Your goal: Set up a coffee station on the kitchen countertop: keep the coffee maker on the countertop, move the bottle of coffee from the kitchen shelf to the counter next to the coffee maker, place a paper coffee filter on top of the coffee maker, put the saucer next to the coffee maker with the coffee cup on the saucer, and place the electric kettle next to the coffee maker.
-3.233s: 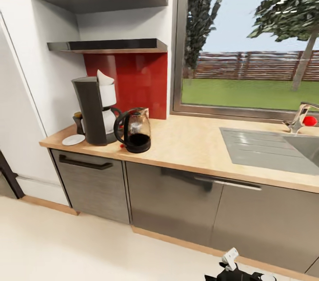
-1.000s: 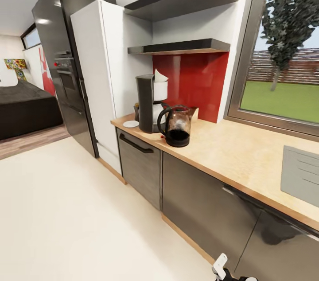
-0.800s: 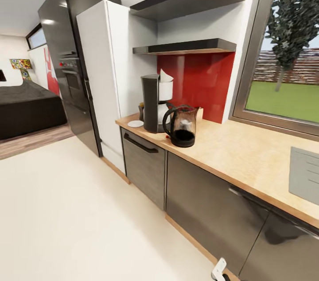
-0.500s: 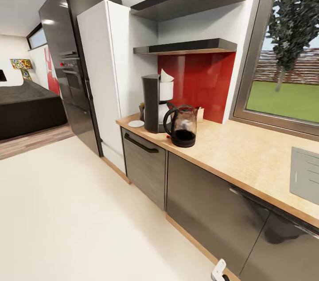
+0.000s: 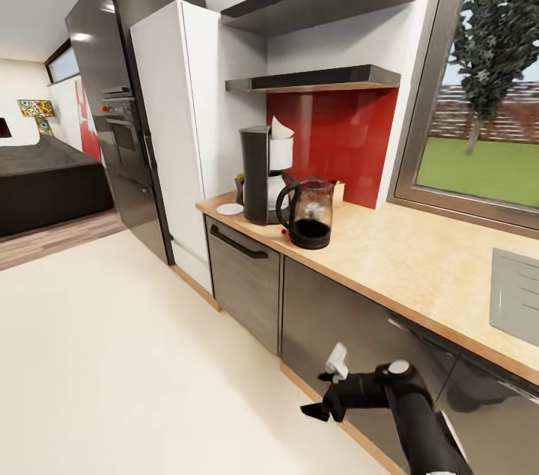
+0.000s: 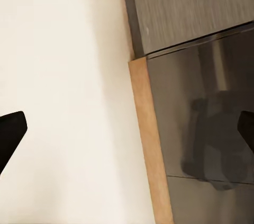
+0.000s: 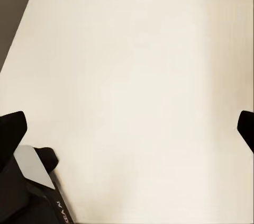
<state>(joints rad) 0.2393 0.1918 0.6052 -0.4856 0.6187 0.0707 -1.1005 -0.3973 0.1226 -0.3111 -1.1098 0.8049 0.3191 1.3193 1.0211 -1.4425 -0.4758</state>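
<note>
coffee maker [image 5: 256,174] and kettle [image 5: 308,212] stand side by side on the countertop [image 5: 419,263]. left jaws released above the floor [image 6: 63,75]; right jaws likewise released.

head cam: countertop [image 5: 389,254] runs along the wall under the window [image 5: 486,115]. coffee maker [image 5: 257,174] at its far end beside the white fridge [image 5: 176,130], paper filter [image 5: 280,129] sticking up on top. kettle [image 5: 307,212] just in front of it, saucer [image 5: 229,209] on the fridge side, bottle [image 5: 239,189] partly hidden behind. thin black shelf [image 5: 314,79] above. one arm's gripper [image 5: 318,398] low in front of the cabinets [image 5: 337,333], over the floor [image 5: 127,370]; jaw gap unclear.
</note>
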